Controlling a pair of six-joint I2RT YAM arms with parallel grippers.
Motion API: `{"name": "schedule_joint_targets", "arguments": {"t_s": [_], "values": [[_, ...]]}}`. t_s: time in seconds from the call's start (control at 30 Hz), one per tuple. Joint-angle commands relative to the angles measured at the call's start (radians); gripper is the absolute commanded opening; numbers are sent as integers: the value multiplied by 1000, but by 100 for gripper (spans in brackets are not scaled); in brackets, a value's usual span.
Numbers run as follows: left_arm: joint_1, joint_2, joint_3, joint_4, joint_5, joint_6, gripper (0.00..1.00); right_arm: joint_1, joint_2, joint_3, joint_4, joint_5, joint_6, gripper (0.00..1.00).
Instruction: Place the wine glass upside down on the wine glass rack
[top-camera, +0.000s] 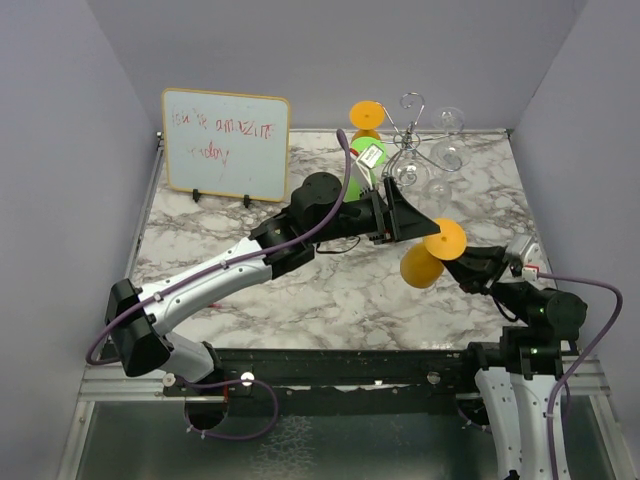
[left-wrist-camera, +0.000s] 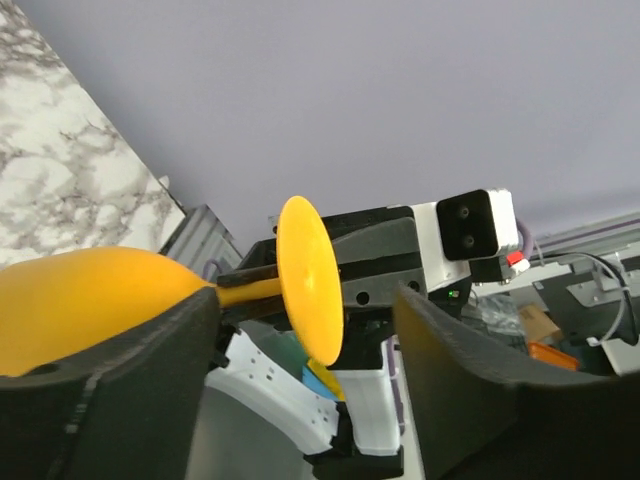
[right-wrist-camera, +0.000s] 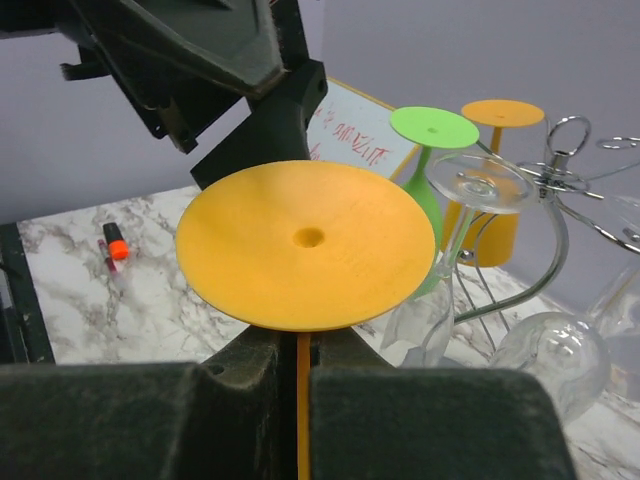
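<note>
In the top view, the right tool (top-camera: 455, 262), right of centre, is clamped on the stem of the orange wine glass (top-camera: 444, 240). The glass is held tilted above the marble table (top-camera: 330, 290), foot toward the upper right and bowl toward the lower left. The left tool (top-camera: 418, 222) reaches in from the left, just beside the foot, with its jaws apart.

The wine glass rack (top-camera: 408, 130) stands at the upper centre-right, well apart from the held glass, with clear glasses (top-camera: 447, 155) on its arms. A green glass (top-camera: 368, 160) and a second orange glass (top-camera: 366, 113) are just left of it, and a whiteboard (top-camera: 225, 145) leans at the upper left.

In the left wrist view, the left tool's two fingers fill the bottom corners, wide apart. The orange bowl lies behind the left one and the foot disc stands between them. Whether either finger touches the glass cannot be told.

In the right wrist view, the right tool's fingers press together on the thin stem at bottom centre, and the foot disc faces the camera above them. A marker (right-wrist-camera: 113, 243) lies on the table at the left.
</note>
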Motion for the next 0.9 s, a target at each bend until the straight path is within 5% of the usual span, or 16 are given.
{"name": "schedule_joint_targets", "arguments": {"t_s": [0.0, 0.43, 0.77, 0.87], "values": [[1, 25, -2, 38, 100, -66, 63, 1, 8, 35, -23, -117, -32, 1], [6, 39, 18, -17, 128, -38, 15, 5, 12, 70, -121, -154, -112, 1], [6, 39, 12, 17, 166, -47, 0, 7, 15, 76, -127, -148, -104, 1], [11, 15, 24, -10, 127, -16, 0, 7, 15, 85, -142, -111, -50, 25]]}}
